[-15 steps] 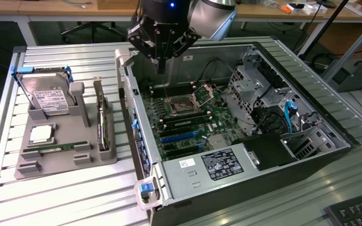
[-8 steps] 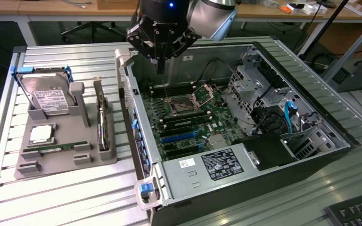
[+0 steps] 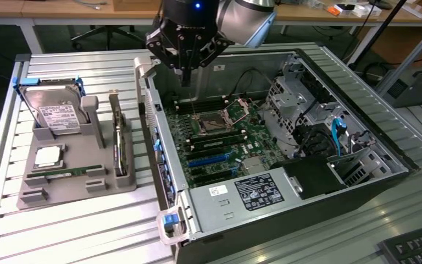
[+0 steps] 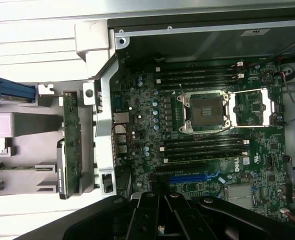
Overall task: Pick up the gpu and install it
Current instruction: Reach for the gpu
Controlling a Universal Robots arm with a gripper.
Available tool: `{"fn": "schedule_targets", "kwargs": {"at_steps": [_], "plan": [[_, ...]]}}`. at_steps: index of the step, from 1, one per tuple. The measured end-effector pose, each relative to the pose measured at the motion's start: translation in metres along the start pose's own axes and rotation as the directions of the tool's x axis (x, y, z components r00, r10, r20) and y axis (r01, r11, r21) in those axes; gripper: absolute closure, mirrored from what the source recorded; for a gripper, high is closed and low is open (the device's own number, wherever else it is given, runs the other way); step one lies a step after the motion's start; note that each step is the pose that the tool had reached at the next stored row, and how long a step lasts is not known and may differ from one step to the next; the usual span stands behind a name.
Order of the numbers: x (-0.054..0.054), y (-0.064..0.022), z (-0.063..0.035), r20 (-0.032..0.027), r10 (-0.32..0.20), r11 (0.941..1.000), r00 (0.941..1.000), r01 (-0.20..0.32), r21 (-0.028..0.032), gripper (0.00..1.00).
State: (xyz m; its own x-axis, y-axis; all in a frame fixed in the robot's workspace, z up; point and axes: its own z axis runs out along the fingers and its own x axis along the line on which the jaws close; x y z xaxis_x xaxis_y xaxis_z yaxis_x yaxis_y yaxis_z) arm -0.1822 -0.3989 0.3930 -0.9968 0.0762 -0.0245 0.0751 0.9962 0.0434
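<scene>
The gpu (image 3: 120,140) stands edge-on as a narrow slat in the grey holder (image 3: 72,190), at the exterior view's left of the open computer case (image 3: 160,143). In the wrist view the gpu (image 4: 70,145) shows a green board edge beside the case wall. My gripper (image 3: 187,81) hangs shut above the back of the motherboard (image 3: 222,137), holding nothing, well apart from the gpu. Its dark fingers (image 4: 147,212) sit pressed together in the wrist view, over the blue expansion slots (image 4: 195,176).
The holder also carries a silver hard drive (image 3: 59,115) in a blue bracket, a processor chip (image 3: 48,157) and a green memory stick (image 3: 64,172). Inside the case are a power supply (image 3: 259,190), drive cages (image 3: 306,104) and cables. A keyboard (image 3: 416,247) lies near the front right.
</scene>
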Motion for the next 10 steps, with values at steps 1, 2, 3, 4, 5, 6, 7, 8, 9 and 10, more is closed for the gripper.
{"fn": "schedule_targets", "kwargs": {"at_steps": [1, 2, 3, 4, 5, 6, 7, 8, 9, 10], "plan": [[0.0004, 0.0, 0.0, -0.0001, 0.0, 1.0, 1.0, 0.0, 0.0, 0.89], [0.0008, -0.0001, 0.0, 0.0, 0.0, 1.0, 1.0, 0.0, 0.0, 0.89], [0.0011, -0.0001, 0.0, 0.0, 0.0, 1.0, 1.0, 0.0, 0.0, 0.89], [0.0015, -0.0001, 0.0, 0.0, 0.0, 1.0, 1.0, 0.0, 0.0, 0.89], [0.0018, -0.0001, 0.0, 0.0, 0.0, 1.0, 1.0, 0.0, 0.0, 0.89], [0.002, -0.0001, -0.0001, -0.0001, 0.0, 1.0, 1.0, 0.0, 0.0, 0.89], [0.0023, -0.0002, -0.0001, 0.0, 0.0, 1.0, 1.0, 0.0, 0.0, 0.89], [0.0025, -0.0002, -0.0001, 0.0, 0.0, 1.0, 1.0, 0.0, 0.0, 0.89], [0.0028, -0.0002, -0.0001, 0.0, 0.0, 1.0, 1.0, 0.0, 0.0, 0.89], [0.0032, -0.0002, -0.0001, 0.0, 0.0, 1.0, 1.0, 0.0, 0.0, 0.89]]}}
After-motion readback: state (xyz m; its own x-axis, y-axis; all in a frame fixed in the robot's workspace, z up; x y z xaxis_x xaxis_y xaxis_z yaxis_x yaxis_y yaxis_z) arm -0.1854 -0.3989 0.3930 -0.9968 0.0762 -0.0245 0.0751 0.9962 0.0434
